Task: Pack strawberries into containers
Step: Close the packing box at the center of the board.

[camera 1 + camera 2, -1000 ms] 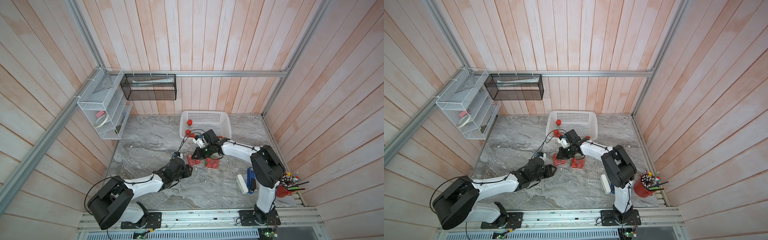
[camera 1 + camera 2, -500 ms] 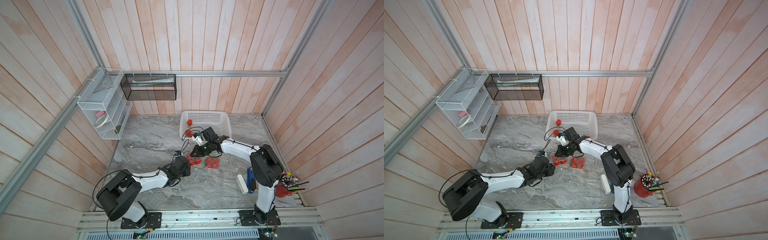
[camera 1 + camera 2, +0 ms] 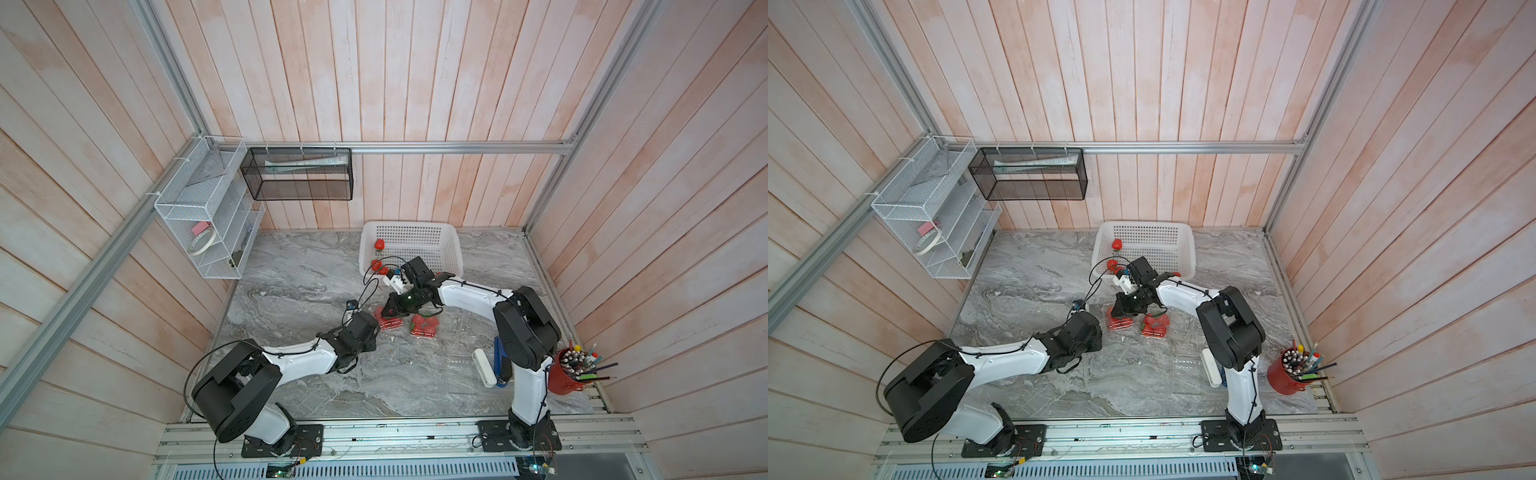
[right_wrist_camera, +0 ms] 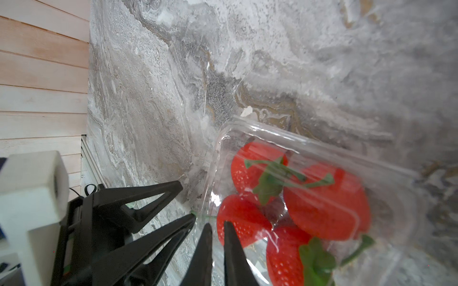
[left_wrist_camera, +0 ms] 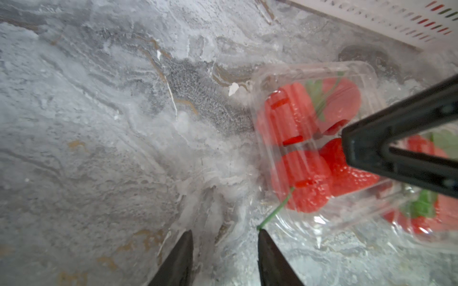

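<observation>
Jaws of the left tool (image 5: 224, 235) stood partly open above the marble table (image 5: 99, 128), with nothing between them. One fingertip (image 5: 262, 236) touched the end of a green stem (image 5: 275, 210) that poked out of a clear container (image 5: 309, 68) lying on the table just ahead of that tip and to one side. Four strawberries (image 5: 290, 118) lay inside it under the ribbed lid. The right tool (image 4: 217, 226) leaned over the same container from the side away from the left tool. Its jaws were nearly together (only a slit showed) and its tips were at the container's rim. Whether plastic sat pinched in that slit could not be told. A second container (image 5: 421, 241), also holding fruit, lay just beyond the right tool. Behind the right tool, a few red berries (image 3: 379, 244) sat in a white basket (image 3: 415, 237).
</observation>
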Controlling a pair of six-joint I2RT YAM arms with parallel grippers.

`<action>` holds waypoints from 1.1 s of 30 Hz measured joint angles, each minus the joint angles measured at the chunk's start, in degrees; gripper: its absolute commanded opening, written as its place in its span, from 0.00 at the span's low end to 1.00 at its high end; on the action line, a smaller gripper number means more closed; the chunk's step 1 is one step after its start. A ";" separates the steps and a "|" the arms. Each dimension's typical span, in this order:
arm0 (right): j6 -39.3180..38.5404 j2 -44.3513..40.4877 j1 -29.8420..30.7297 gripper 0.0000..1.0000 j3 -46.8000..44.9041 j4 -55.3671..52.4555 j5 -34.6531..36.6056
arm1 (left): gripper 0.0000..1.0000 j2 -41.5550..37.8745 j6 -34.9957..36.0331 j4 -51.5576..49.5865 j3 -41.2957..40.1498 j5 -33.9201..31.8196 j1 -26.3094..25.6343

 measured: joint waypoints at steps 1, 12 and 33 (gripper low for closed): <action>0.00 0.00 0.00 0.13 0.09 0.00 0.00 | 0.45 0.00 0.15 -0.02 0.02 -0.11 0.13; 0.02 0.00 -0.11 0.13 0.17 0.07 0.00 | 0.45 0.96 2.78 2.97 2.99 -0.70 3.69; 0.02 0.00 -0.22 0.13 -0.63 0.52 -0.02 | 0.38 -7.02 -1.84 3.87 -3.28 10.82 5.38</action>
